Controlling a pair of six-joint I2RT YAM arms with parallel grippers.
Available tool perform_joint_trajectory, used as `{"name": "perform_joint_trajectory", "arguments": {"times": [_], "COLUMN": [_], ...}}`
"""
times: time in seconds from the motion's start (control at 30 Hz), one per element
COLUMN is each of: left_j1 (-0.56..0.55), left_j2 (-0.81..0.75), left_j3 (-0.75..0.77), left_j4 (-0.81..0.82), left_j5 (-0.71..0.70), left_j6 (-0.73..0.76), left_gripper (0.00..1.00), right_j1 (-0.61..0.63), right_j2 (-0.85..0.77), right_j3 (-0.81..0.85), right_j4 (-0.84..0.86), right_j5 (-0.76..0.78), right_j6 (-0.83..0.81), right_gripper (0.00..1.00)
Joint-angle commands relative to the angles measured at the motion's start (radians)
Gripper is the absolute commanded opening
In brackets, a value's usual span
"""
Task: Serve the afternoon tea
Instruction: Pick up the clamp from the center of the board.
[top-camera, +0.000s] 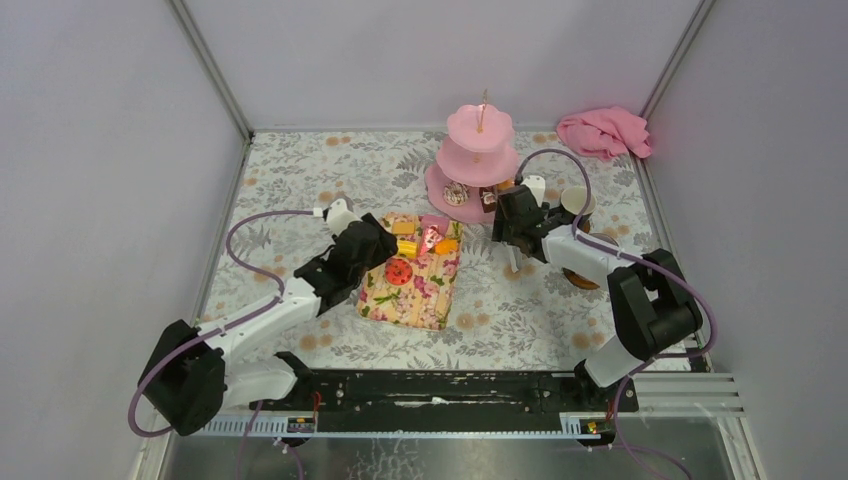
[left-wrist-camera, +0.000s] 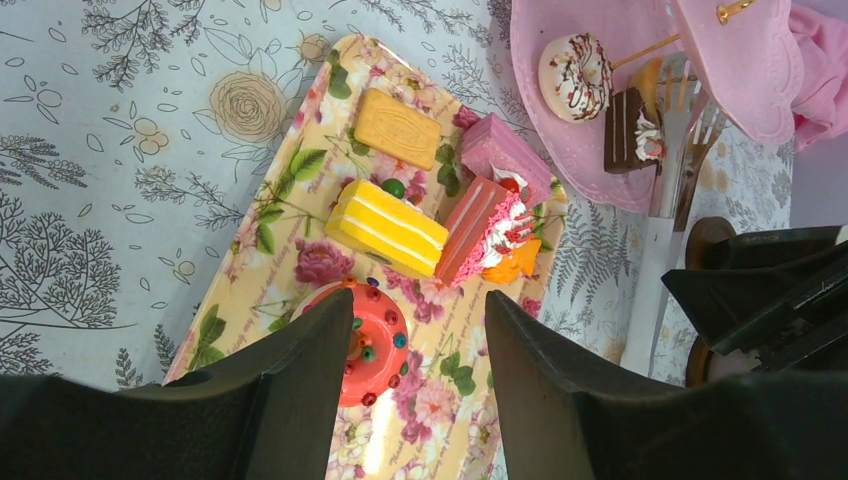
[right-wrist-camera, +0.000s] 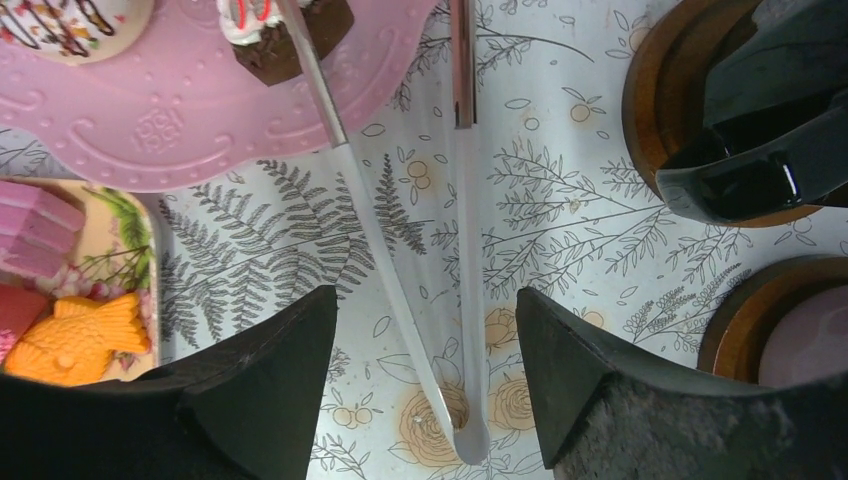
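Note:
Toy cakes lie on the floral tray (left-wrist-camera: 300, 250): a red doughnut (left-wrist-camera: 380, 345), a yellow slice (left-wrist-camera: 385, 228), a biscuit (left-wrist-camera: 397, 127), pink cakes (left-wrist-camera: 505, 155) and an orange fish (right-wrist-camera: 75, 340). My left gripper (left-wrist-camera: 420, 300) hangs open over the tray, the red doughnut partly under its left finger. The pink three-tier stand (top-camera: 478, 160) holds a white doughnut (left-wrist-camera: 575, 75) and a chocolate cake (right-wrist-camera: 290, 40) on its lowest tier. My right gripper (right-wrist-camera: 425, 295) is open just above clear tongs (right-wrist-camera: 470, 380) lying on the table. The black mug (right-wrist-camera: 760, 130) and grey mug (right-wrist-camera: 795, 345) sit on wooden coasters to the right.
A pink cloth (top-camera: 605, 132) lies bunched in the far right corner. Grey walls close in the table on three sides. The tongs' tips reach over the stand's bottom tier (right-wrist-camera: 180, 120). The right arm's forearm (top-camera: 585, 255) crosses above the near coaster.

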Motion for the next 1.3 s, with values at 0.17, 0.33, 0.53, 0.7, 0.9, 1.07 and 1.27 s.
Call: {"name": "perform_joint_trajectory", "arguments": {"times": [0.17, 0.33, 0.53, 0.7, 0.9, 1.07, 1.27], "left_j1": [0.002, 0.001, 0.002, 0.003, 0.002, 0.002, 0.002], "left_j2": [0.029, 0.039, 0.051, 0.060, 0.062, 0.065, 0.065], "left_j3": [0.007, 0.007, 0.010, 0.013, 0.015, 0.016, 0.016], "left_j4": [0.060, 0.065, 0.068, 0.073, 0.072, 0.073, 0.072], "left_j5": [-0.005, -0.007, -0.008, -0.006, -0.009, -0.006, -0.002], "left_j6": [0.023, 0.027, 0.032, 0.033, 0.035, 0.032, 0.030], "left_gripper": [0.59, 0.59, 0.59, 0.59, 0.59, 0.59, 0.59], "right_j1": [-0.037, -0.053, -0.071, -0.077, -0.083, -0.094, -0.097], "right_j2": [0.057, 0.074, 0.114, 0.124, 0.133, 0.131, 0.128], "right_j3": [-0.021, -0.022, -0.029, -0.035, -0.038, -0.046, -0.053], "right_j4": [0.078, 0.105, 0.139, 0.160, 0.184, 0.202, 0.220], "right_j5": [-0.051, -0.077, -0.118, -0.135, -0.134, -0.136, -0.126], "right_j6": [0.024, 0.027, 0.026, 0.029, 0.030, 0.032, 0.032], "right_gripper": [0.73, 0.72, 0.71, 0.69, 0.66, 0.60, 0.51]}}
